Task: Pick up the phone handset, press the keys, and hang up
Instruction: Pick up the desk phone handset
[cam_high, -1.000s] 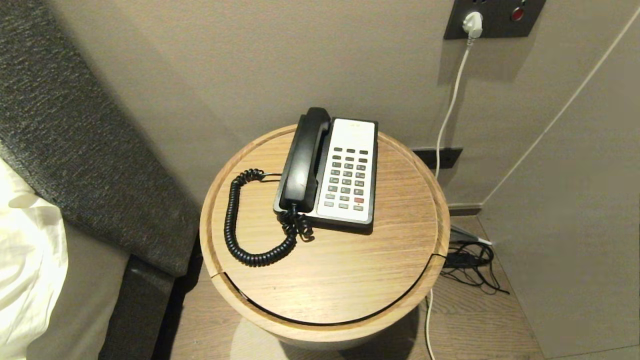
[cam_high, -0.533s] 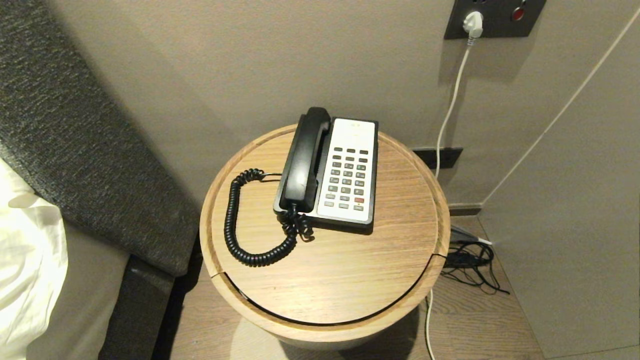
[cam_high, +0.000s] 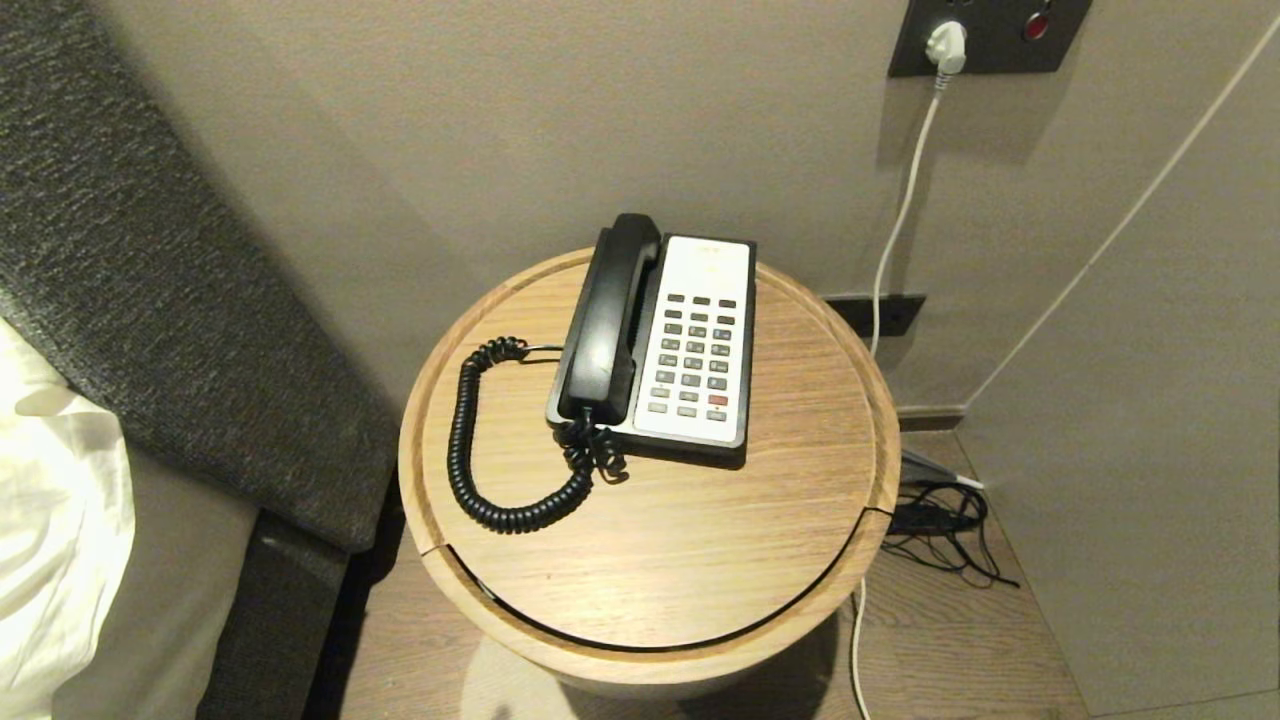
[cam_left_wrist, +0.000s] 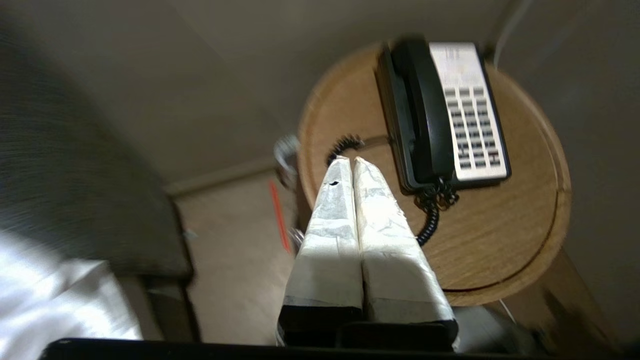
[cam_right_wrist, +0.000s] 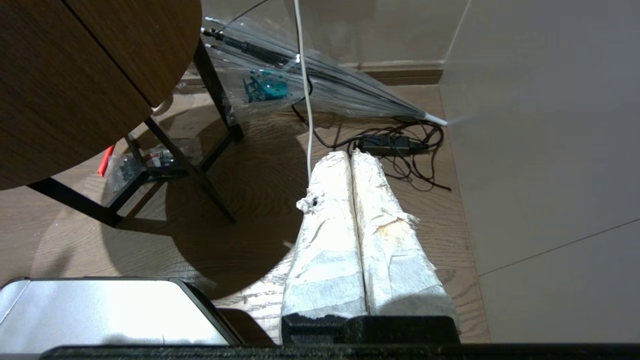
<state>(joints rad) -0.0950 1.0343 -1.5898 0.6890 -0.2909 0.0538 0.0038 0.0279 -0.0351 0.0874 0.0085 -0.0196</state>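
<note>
Walls close you in behind and to the right of the round wooden table (cam_high: 700, 560), and the dark upholstered headboard (cam_high: 150, 290) slants down on the left, so your open room lies over the table's near half, which is bare wood out to the raised rim. The phone base (cam_high: 690, 440) sits toward the far edge, and you can see the phone handset (cam_high: 605, 320) lying in its cradle along the base's left side. Its coiled cord (cam_high: 470, 470) loops out leftward over the wood, well inside the rim. The keys (cam_high: 695, 360) fill the white faceplate just right of the handset, one red among them.

Your left gripper (cam_left_wrist: 348, 161) hangs off the table's left edge, near the cord's loop, its taped fingers (cam_left_wrist: 330, 235) pressed together on nothing. Your right gripper (cam_right_wrist: 348, 155) points at the floor beside the table, fingers likewise closed and empty.

Against the head view a second back, phone, cord and table lie exactly as they did.
</note>
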